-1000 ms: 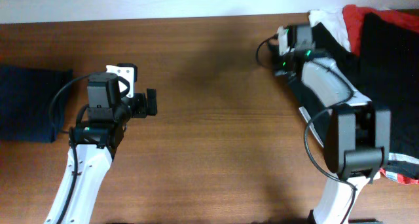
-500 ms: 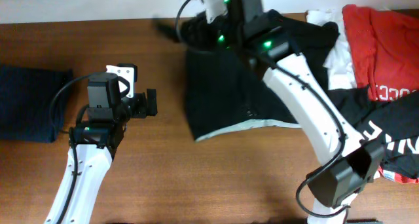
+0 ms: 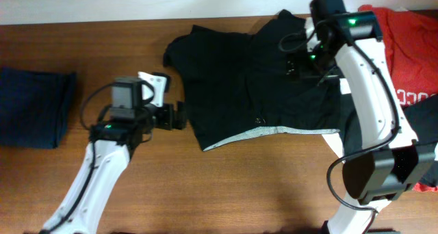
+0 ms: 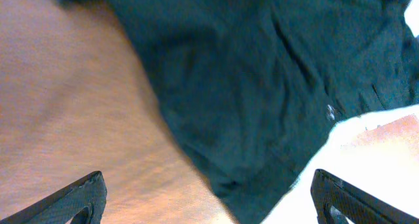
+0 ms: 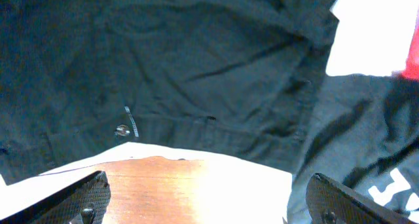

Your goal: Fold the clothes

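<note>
A large black garment lies spread on the table at top centre, with a white inner hem showing along its lower edge. My left gripper stands open just left of the garment's lower left corner. In the left wrist view that corner points down between the open fingers, and the left gripper holds nothing. My right gripper hovers open over the garment's right part. In the right wrist view the right gripper is empty above the hem.
A pile of more clothes sits at the right: a red one, a white one and a black one with white lettering. A folded navy cloth lies at the far left. Bare wood fills the front.
The right arm dragged the black garment out of the pile across the table, let go and drew back to the right. The left arm shifted right toward the garment's edge.
</note>
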